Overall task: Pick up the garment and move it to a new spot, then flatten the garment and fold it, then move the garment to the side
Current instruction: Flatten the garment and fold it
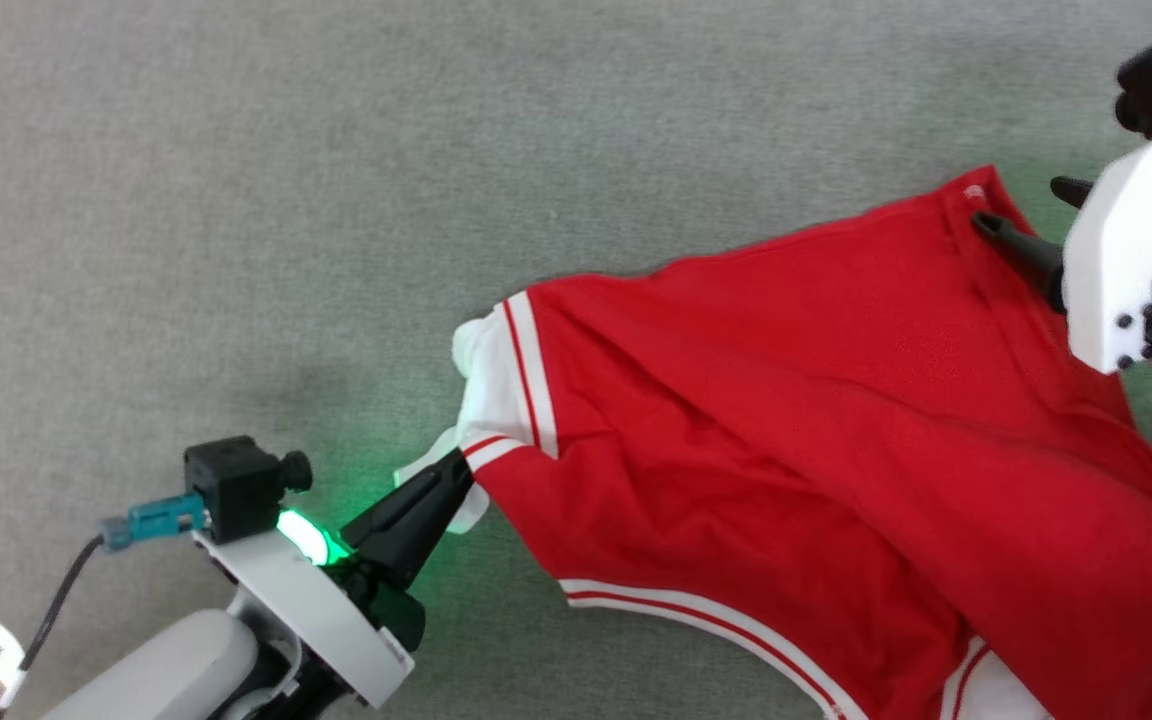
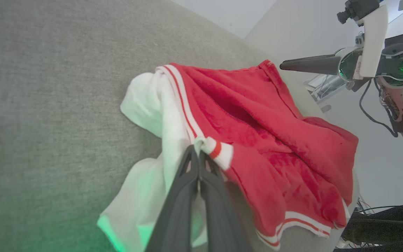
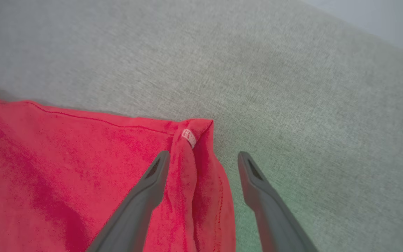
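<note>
**Left pincer (image 1: pixel 458 470) clamps the striped trim, right pincer (image 1: pixel 1021 203) stands wide at the hem corner**

The garment (image 1: pixel 786 400) lies rumpled on the grey bench (image 1: pixel 236 200), its red body running from the middle of the head view to the lower right. At its left end the left pincer's fingers are pressed together on the red-and-white trim beside the bunched white sleeve (image 2: pixel 142 105). At the far right corner the right pincer is spread wide and grips nothing: one finger is over the red cloth, the other over bare bench, and a small white tag (image 3: pixel 189 137) sits just ahead between them
</note>
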### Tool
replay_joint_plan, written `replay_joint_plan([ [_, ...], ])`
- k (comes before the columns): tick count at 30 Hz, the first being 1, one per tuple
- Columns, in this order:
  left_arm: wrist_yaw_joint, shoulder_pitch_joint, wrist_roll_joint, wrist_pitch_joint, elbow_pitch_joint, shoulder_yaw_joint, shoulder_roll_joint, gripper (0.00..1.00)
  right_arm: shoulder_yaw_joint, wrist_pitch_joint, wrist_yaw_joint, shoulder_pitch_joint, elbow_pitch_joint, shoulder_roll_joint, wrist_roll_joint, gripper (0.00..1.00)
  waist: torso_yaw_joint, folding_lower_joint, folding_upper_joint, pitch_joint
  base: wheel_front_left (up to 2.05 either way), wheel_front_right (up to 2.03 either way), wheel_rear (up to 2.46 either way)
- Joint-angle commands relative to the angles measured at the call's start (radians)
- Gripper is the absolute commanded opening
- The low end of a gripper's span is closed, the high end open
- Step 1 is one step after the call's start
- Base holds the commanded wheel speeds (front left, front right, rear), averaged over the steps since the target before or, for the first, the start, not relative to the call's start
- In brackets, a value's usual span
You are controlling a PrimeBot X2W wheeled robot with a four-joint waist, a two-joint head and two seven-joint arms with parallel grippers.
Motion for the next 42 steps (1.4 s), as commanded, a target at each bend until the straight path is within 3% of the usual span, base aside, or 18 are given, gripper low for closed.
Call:
replay_joint_plan([
  [1,-0.006,-0.015,0.008,0.0,0.006,-0.004,-0.009,0.0,0.032,-0.005,-0.001,-0.025,0.047,-0.005,-0.007,1.0,0.028,0.0,0.0,0.02,0.0,0.0,0.0],
  [8,-0.011,-0.039,0.006,-0.008,0.03,-0.016,-0.028,0.0,0.16,-0.007,-0.001,-0.061,0.192,-0.021,0.041,1.0,0.043,0.0,0.0,0.025,0.0,0.0,0.0],
  [9,-0.01,-0.04,0.006,-0.009,0.034,-0.017,-0.029,0.0,0.175,-0.013,0.0,-0.06,0.199,-0.025,0.051,0.53,0.042,0.0,0.0,0.022,0.0,0.0,0.0],
  [10,-0.01,-0.042,0.005,-0.011,0.039,-0.018,-0.03,0.0,0.181,-0.032,0.0,-0.065,0.203,-0.026,0.059,0.35,0.041,0.0,0.0,0.019,0.0,0.0,0.0],
  [11,-0.01,-0.044,0.005,-0.012,0.045,-0.018,-0.029,0.0,0.173,-0.058,0.0,-0.072,0.21,-0.023,0.064,0.11,0.039,0.0,0.0,0.015,0.0,0.0,0.0],
  [12,-0.011,-0.045,0.005,-0.012,0.05,-0.017,-0.027,0.0,0.167,-0.083,0.0,-0.08,0.216,-0.02,0.069,0.0,0.036,0.0,0.0,0.009,0.0,0.0,0.0],
  [20,-0.011,-0.113,-0.04,-0.018,0.03,-0.008,0.007,0.0,0.022,-0.317,0.0,-0.153,0.312,0.026,0.079,0.0,0.003,0.0,0.0,-0.049,0.0,0.0,0.0],
  [27,-0.011,-0.359,-0.169,0.037,0.032,0.036,0.024,0.0,-0.193,-0.51,0.0,-0.284,0.439,0.098,0.017,0.0,-0.038,0.0,0.0,-0.073,0.0,0.0,0.0],
  [30,-0.011,-0.512,-0.228,0.086,0.12,0.077,0.006,0.0,-0.288,-0.592,0.0,-0.377,0.489,0.125,-0.024,0.0,-0.058,0.0,0.0,-0.055,0.0,0.0,0.0],
  [35,-0.011,-0.796,-0.306,0.14,0.337,0.161,-0.074,0.0,-0.43,-0.717,-0.001,-0.554,0.578,0.161,-0.094,0.0,-0.089,0.0,0.0,0.001,0.0,0.0,0.0],
  [42,-0.009,-1.147,-0.286,0.189,0.601,0.193,-0.151,0.0,-0.55,-0.874,-0.001,-0.778,0.682,0.191,-0.181,0.0,-0.126,0.0,0.0,0.069,0.0,0.0,0.0],
])
